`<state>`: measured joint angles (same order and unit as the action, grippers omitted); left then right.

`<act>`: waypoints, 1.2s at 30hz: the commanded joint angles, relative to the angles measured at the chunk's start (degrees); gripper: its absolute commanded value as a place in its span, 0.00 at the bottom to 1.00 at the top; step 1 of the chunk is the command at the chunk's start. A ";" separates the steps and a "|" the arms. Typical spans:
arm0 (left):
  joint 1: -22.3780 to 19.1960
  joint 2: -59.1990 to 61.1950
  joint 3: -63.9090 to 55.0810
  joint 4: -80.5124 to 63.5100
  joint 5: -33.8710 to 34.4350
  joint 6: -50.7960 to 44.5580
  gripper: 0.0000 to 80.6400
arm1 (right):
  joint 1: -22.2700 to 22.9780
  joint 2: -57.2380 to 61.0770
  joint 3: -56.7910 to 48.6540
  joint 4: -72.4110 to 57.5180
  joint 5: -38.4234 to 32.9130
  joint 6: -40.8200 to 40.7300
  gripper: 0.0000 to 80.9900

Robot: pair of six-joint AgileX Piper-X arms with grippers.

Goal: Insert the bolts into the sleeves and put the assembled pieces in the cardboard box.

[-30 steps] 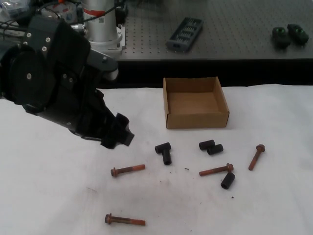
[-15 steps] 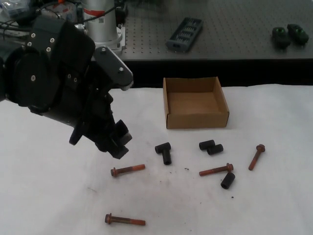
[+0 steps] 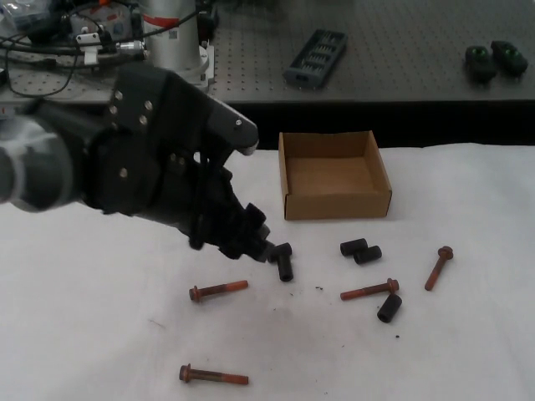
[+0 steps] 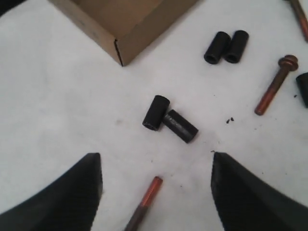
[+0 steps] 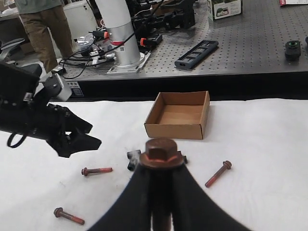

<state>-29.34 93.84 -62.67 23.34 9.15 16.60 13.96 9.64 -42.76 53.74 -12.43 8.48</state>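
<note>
**Small, hard and ready to roll: where to pinch sleeves and bolts**

Hanging low over the white cloth (image 3: 84, 317): the left gripper (image 4: 154, 156), fingers spread wide, nothing between them. Ahead of it, two short black cylindrical sleeves (image 4: 156, 112), touching end to side in an L, near the front corner of the open brown cardboard box (image 4: 144, 33). Clamped in the right gripper (image 5: 161, 192): one rusty orange hex-headed steel bolt (image 5: 161, 153), head showing above the closed fingers, shank hidden between them.

Also loose on the cloth: a second touching pair of black sleeves (image 3: 360, 250), a lone black sleeve (image 3: 389, 307) just beside a bolt's head, and four more rusty bolts (image 3: 218, 290) scattered well apart.

Sleeves, judged by look: rigid, light, smooth-walled. Hence quick to roll or squirt out of a half-hearted pinch. Best taken across the round wall at mid-length, both open ends left free for the bolt. With the L pair, expect the neighbour to get nudged; safer to straddle whichever sleeve has both flanks bare.

Bolts: stiff, probably heavier for their size, roughened by rust, so unlikely to slip. Best gripped on the shank near the head, tip left bare for entry. Nothing fragile in either part; firm squeeze safe. Likely a close fit, so line up bolt and bore carefully before pushing.
</note>
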 commanded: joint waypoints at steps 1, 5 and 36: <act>-0.10 5.12 -1.93 -4.09 0.08 -15.89 0.59 | 0.09 -1.17 -0.17 0.20 -0.57 -0.85 0.07; -0.10 9.46 -6.78 -1.75 0.08 -22.60 0.59 | 0.09 -4.10 -0.17 1.40 -0.57 -1.82 0.07; -2.36 27.08 -24.87 12.31 0.53 -35.74 0.59 | 3.25 -9.64 -0.11 5.05 1.39 -3.88 0.07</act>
<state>-31.42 120.89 -86.69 35.46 10.01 -18.14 16.22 -0.63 -42.76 58.82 -12.23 5.74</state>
